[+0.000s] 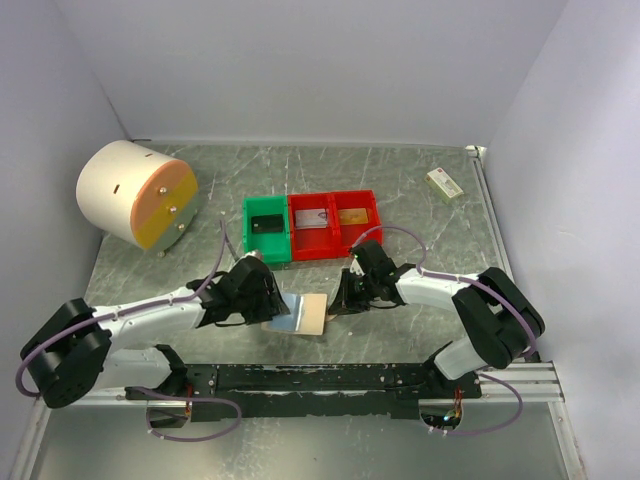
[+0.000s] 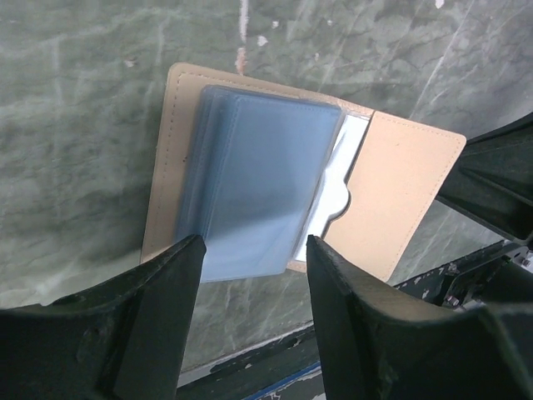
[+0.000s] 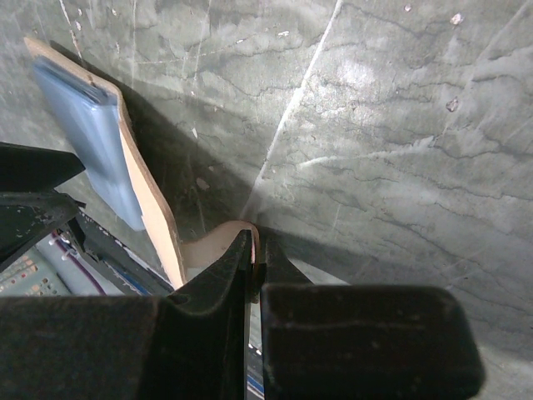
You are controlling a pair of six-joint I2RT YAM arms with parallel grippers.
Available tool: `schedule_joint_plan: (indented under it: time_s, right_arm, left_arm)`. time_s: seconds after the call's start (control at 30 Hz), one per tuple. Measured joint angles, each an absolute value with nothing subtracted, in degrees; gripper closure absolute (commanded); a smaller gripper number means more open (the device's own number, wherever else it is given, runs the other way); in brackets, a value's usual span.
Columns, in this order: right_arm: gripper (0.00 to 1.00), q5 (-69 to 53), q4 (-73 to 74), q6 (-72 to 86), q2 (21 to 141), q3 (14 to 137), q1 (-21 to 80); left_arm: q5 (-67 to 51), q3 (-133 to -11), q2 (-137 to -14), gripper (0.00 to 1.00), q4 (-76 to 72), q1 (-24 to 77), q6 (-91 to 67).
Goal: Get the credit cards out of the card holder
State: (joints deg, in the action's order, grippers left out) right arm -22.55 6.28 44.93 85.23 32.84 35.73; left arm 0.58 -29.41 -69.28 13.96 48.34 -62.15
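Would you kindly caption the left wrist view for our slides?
Open left tool hovers above the flat tan folding card holder, blue-grey pockets up, on the marbled grey-green table.

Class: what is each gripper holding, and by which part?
The right gripper pinches the card holder by its tan edge; the left gripper is open, holding nothing.

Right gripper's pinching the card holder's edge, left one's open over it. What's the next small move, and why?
Probably slide the open left gripper toward the white edge showing in the tan pocket of the card holder and pinch it. The right gripper is shut on the holder's tan edge, steadying it; whether that white piece is a card is unclear.
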Motion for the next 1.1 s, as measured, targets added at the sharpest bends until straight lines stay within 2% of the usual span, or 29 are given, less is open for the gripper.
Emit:
schedule_joint_plan:
  time_s: [0.53,0.73,0.8,0.83,0.93,1.1]
  right_arm:
    - [0.93,-22.50,6.85,44.47,85.36,33.23,35.70]
    - [0.77,-15.27,13.37,42.96,82.02,35.14,35.68]
    - [0.60,-11.42,17.17,42.39,79.24,36.45,35.66]
    - [0.58,-9.52,18.92,42.24,77.80,37.32,35.62]
    - [0.56,-4.62,23.79,41.80,73.52,40.36,35.48]
    - [0.55,-0.84,28.14,41.12,66.37,46.15,35.31]
  left_arm:
    - [-5.65,-33.28,-79.37,0.37,1.76,52.10,-60.90]
    - [-6.94,-31.83,-79.07,0.37,-2.09,52.71,-61.78]
    - [-6.94,-31.18,-78.28,0.37,-2.63,52.73,-61.98]
    - [-6.94,-30.85,-77.82,0.38,-3.05,52.73,-62.02]
    - [-6.92,-30.76,-77.38,0.37,-3.57,52.77,-62.26]
    - [-2.63,-30.76,-73.08,0.31,1.30,53.74,-63.53]
